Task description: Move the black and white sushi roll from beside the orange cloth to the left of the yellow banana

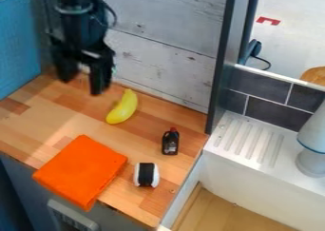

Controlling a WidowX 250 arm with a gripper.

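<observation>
The black gripper hangs at the upper left over the back of the wooden counter, its two fingers apart with nothing between them. Nearest to it, a little to the right and in front, a yellow banana lies on the counter. A small dark bottle with a red cap is farther right. In front of the bottle is a white roll-like object with a black band. An orange folded cloth lies at the front left, its near corner over the counter's edge.
The wooden counter meets a whitewashed plank wall behind and a blue panel at left. A dark upright post stands at its right back corner. Farther right are a white ridged drainboard and a grey-white lamp-like object.
</observation>
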